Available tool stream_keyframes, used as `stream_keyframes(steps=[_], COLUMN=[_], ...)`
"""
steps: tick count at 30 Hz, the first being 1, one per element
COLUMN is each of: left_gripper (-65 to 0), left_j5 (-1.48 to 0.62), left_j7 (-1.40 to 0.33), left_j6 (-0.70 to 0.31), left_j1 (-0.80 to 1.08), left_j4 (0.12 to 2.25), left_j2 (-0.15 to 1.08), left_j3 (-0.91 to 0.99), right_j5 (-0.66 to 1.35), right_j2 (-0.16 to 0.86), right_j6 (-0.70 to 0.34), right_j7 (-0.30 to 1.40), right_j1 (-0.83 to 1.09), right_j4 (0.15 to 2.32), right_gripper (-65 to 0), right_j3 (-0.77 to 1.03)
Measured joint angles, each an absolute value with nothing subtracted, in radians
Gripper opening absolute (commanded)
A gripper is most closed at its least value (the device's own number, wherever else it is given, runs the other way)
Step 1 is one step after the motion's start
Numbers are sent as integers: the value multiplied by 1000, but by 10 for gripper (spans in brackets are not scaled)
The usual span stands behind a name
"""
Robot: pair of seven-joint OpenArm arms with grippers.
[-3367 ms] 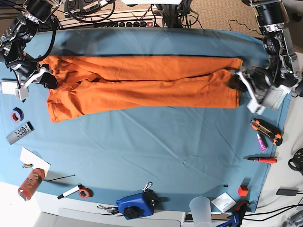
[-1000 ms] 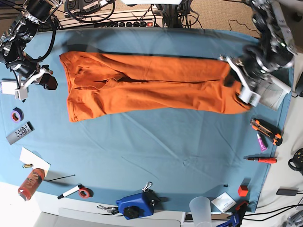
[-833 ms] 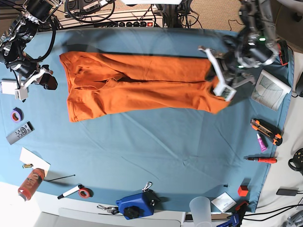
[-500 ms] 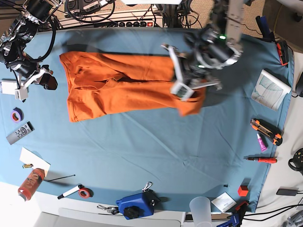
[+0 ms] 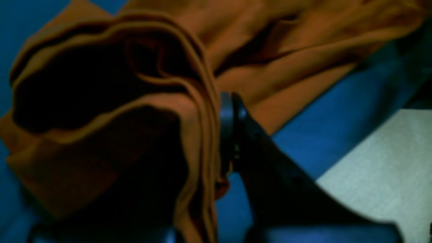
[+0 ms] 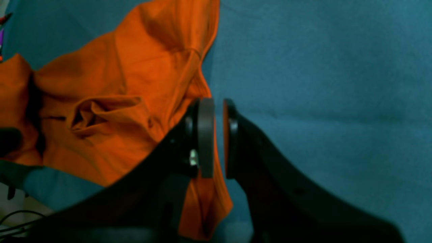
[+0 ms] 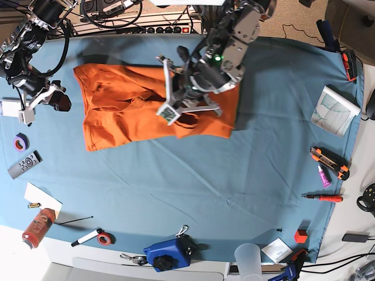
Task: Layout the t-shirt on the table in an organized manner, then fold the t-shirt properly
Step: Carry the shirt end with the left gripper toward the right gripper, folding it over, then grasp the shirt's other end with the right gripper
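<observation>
The orange t-shirt [image 7: 117,111] lies on the blue-teal table [image 7: 205,187] in the back half, with its right part doubled over to the left. My left gripper [image 7: 174,106] hangs over the shirt's middle, shut on a bunched edge of the t-shirt [image 5: 189,111]. In the left wrist view [image 5: 217,135] only one dark finger [image 5: 236,135] shows; cloth hides the other. My right gripper [image 7: 58,99] sits just left of the shirt's left edge, apart from it. In the right wrist view [image 6: 217,135] its pads are nearly together with nothing between them, and the shirt [image 6: 101,84] lies behind.
A purple tape roll [image 7: 21,141], a remote [image 7: 24,164] and a red can [image 7: 37,227] lie at the left. A booklet [image 7: 334,110], a utility knife [image 7: 330,162] and a screwdriver [image 7: 323,198] lie at the right. A blue device [image 7: 169,253] and a clear cup [image 7: 248,257] stand at the front edge.
My left gripper has carried the shirt's right end leftward from the table's right side to over the shirt's middle, doubling the shirt over. Earlier the shirt slid right, away from the still right gripper.
</observation>
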State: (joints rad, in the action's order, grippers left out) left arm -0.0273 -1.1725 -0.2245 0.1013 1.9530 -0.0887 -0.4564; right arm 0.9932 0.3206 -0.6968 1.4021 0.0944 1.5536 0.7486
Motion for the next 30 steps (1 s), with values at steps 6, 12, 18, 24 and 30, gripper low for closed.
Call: stream_keyframes(steps=[6,12,18,24,30], left_gripper=[-445,-334,-334,-334,-334], left_j5=[-26,-31,-17,206,235], left_j7=[-1096,-1100,-1157,-1179,-1186], left_j6=[-266,-238,-228,-147,-123], left_j1=[94,93,91,106,136], left_j4=[1953,1953,2018,2044,2044], left_j2=[-104,-105,-105,-67,3], left_j3=[-484,-484,-484,-484,-472], right_j5=[993,993,994,1191,1180], right_j2=[321,321,321,368,424], right_j6=[-697,-697,-697,-697,-697], right_j7=[1402,1402,1402,1414,1413], right_j1=[94,94,94,92,85], right_j4=[1554,1554,1554,1554,1554], right_gripper=[-591,-591,-591,-591,-440], right_j3=[749,749,749,801,818])
